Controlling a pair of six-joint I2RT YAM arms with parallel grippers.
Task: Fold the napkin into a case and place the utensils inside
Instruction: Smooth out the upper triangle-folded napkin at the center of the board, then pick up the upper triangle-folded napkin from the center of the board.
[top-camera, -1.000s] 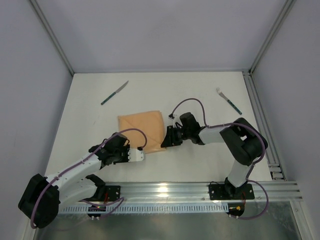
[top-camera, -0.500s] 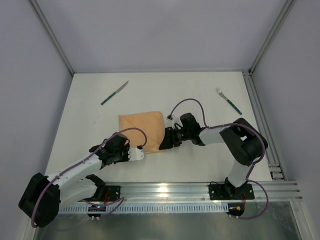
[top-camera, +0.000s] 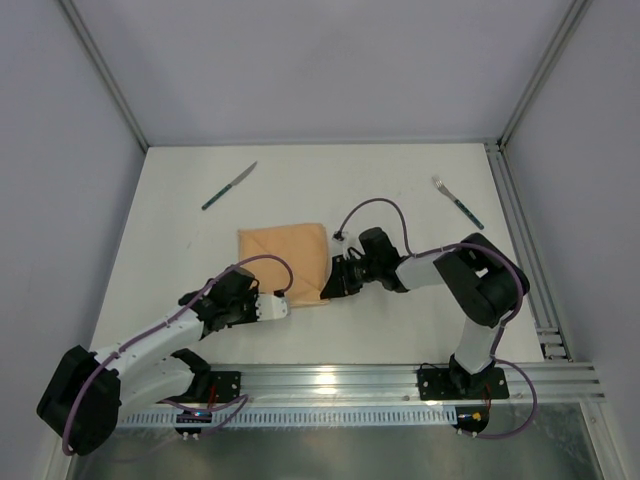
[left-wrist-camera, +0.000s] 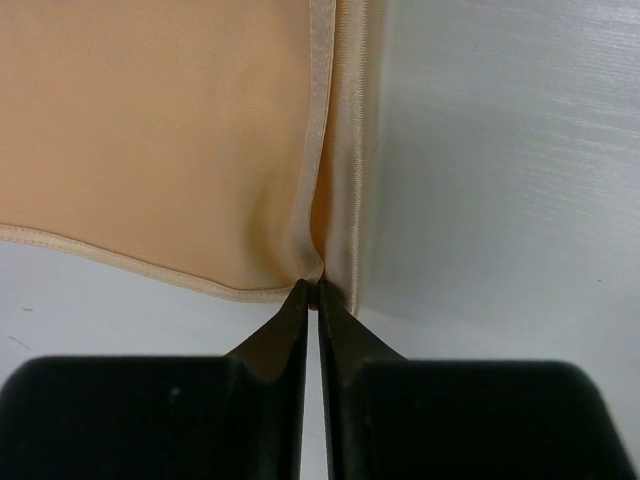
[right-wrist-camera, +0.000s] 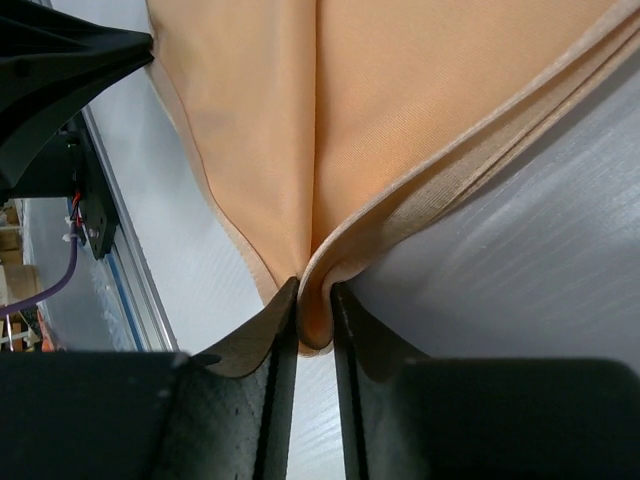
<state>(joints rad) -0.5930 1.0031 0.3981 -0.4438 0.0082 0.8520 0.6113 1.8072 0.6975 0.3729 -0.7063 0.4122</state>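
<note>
Napkin (top-camera: 283, 262) lies flat a little left of mid-table, folded down to a roughly square pad, peach-orange with a slight sheen. The right wrist view shows several hemmed layers stacked at its edge, so I judge at least one fold is already made. It is not yet the narrow strip a case calls for; it reads far too wide for that. Left gripper (top-camera: 287, 307) sits at the near edge of the cloth close to the near left corner. In its wrist view the jaws are pinched almost together on the hem, the fabric puckered just above the tips. Right gripper (top-camera: 327, 286) is at the cloth's right edge, not far from the near right corner. Its jaws are narrow and clamped on a bunched fold of the layered edge, which bulges between the fingers. Both arms therefore have hold of the cloth, and I read this as the start of the next fold. Knife (top-camera: 229, 186) rests at the far left of the table (top-camera: 400, 320), fork (top-camera: 457, 202) at the far right. Each is well apart from the napkin and from the other, and neither gripper is anywhere near them. Left to do, as I judge it: finish narrowing the cloth into the case, then fetch both utensils and slide them in.
</note>
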